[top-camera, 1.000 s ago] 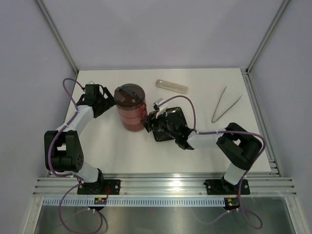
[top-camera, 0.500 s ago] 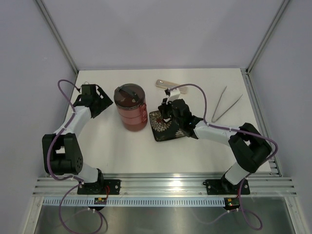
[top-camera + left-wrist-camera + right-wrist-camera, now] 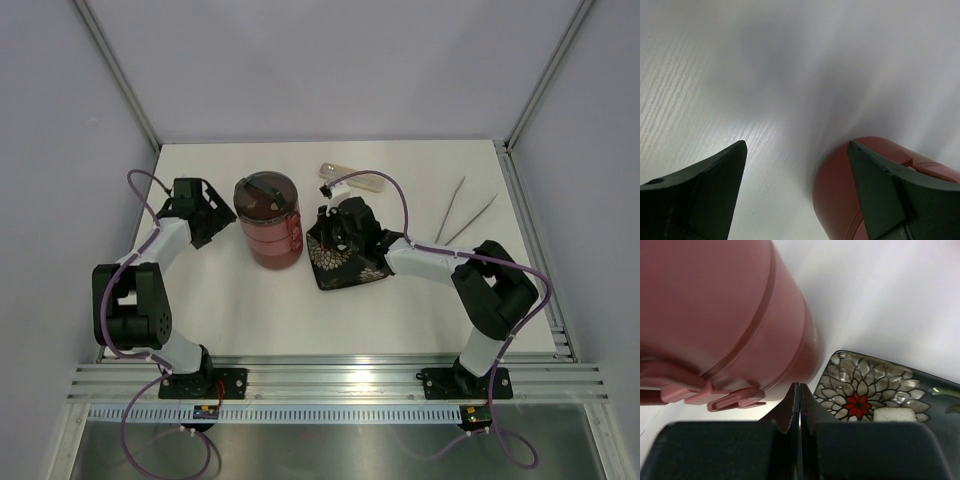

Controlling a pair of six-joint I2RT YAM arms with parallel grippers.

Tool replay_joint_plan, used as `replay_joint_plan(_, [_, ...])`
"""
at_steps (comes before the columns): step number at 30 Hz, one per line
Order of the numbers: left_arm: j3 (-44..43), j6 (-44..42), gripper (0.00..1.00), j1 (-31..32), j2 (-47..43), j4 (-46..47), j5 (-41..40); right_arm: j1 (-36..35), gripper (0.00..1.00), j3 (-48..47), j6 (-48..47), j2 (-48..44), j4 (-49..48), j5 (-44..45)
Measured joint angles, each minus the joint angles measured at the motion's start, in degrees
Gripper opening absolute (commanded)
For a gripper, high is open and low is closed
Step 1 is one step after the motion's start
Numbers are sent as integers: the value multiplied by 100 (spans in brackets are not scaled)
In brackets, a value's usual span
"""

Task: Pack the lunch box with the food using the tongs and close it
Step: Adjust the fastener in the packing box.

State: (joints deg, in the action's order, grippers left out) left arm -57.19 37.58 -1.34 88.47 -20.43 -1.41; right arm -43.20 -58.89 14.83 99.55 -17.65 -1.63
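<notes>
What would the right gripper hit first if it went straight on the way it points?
Most likely the lunch box, low on its side beside the plate; the shut right gripper points there, though depth is unclear.

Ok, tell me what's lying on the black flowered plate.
A small white square shows on the plate, nothing else. The right pincer hides its far part from above.

No legible text or labels anywhere.

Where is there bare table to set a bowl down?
Widest: the near strip of white table in front of the stacked dusty-red lunch box and black flowered plate. Also between the translucent oblong case and silvery tongs. Crowded: the right gripper fills the box-plate gap.
</notes>
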Motion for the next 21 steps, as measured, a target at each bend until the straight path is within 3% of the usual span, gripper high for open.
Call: replay_joint_plan(21, [0,-4,86,0,210,85,37,-299,0,-2,76,85,-42,-249])
